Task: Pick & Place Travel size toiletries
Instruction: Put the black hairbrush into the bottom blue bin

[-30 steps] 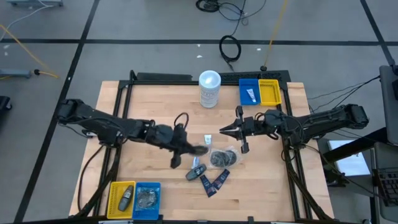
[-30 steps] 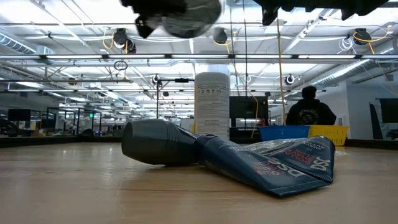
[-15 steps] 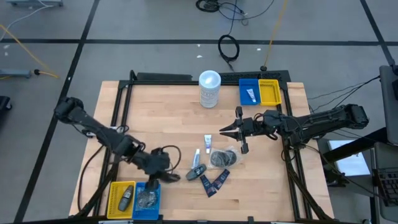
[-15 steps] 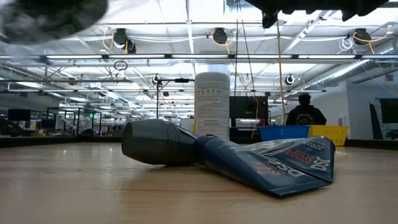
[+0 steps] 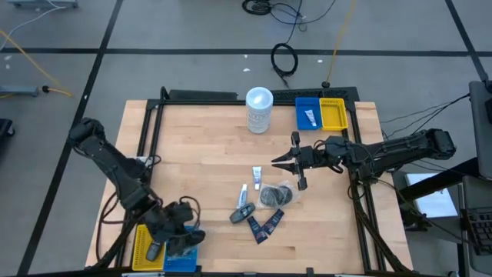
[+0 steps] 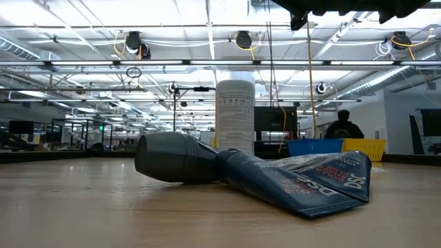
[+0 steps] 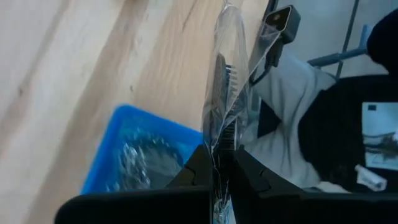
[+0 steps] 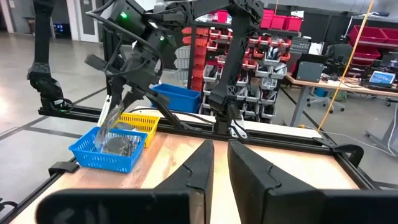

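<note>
Evidently the placing step: left gripper (image 5: 178,235) hangs over the near-left blue bin (image 7: 134,155), pinching a clear-wrapped bundle (image 7: 229,93) (right gripper (image 5: 286,161) waits mid-table, nearly closed, empty). Next it should release.

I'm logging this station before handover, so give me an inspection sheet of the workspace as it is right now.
Surface: wooden table, black frame rail around it.
Job's things: white tube, grey mini bottle, navy sachets and a clear-wrapped bundle lie mid-table; a clear-wrapped packet hangs above the near blue bin.
Clutter: tall white canister; blue and yellow bins at the far edge, another pair at the near left corner.
Grippers: left claw shut on the packet over the near blue bin; right claw waits above mid-table, fingers nearly together, empty.
Cables: coil on the floor; yellow cord.
Surroundings: a person stands beyond the table.
</note>
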Controlling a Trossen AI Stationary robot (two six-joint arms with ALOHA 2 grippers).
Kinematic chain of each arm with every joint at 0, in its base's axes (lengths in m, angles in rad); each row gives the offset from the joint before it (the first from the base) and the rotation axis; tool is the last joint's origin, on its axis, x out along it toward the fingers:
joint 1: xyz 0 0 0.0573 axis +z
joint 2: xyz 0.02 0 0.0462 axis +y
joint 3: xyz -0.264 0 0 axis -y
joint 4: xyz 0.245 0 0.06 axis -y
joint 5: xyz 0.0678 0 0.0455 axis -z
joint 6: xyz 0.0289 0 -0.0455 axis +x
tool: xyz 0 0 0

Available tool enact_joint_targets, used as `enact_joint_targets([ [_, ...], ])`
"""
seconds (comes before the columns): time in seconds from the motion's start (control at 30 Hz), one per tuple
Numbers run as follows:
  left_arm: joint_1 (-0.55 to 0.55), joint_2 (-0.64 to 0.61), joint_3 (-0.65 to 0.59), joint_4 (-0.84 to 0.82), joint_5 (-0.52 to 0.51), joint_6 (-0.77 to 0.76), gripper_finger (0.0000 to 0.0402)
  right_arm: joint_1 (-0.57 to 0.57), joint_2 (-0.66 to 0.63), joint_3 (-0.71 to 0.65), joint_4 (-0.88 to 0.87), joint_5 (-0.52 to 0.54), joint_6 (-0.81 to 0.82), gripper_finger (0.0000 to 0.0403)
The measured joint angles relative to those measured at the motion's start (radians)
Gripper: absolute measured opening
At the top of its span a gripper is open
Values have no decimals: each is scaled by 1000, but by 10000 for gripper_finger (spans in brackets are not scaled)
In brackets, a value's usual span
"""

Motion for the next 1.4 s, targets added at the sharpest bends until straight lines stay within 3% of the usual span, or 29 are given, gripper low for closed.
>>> enact_joint_targets([
  [0.33,-141,9,0,-15,-126,-373,14,0,0,0,-1,0,1,43],
  [0.73,-257,101,0,-27,-134,-733,29,0,0,0,-11,0,-1,43],
  [0.93,-279,113,0,-42,-161,-812,11,0,0,0,-21,0,-1,43],
  [1.17,-280,113,0,-62,-179,-837,82,0,0,0,-23,0,-1,43],
  [1.4,-280,113,0,-62,-178,-823,101,0,0,0,-23,0,-1,43],
])
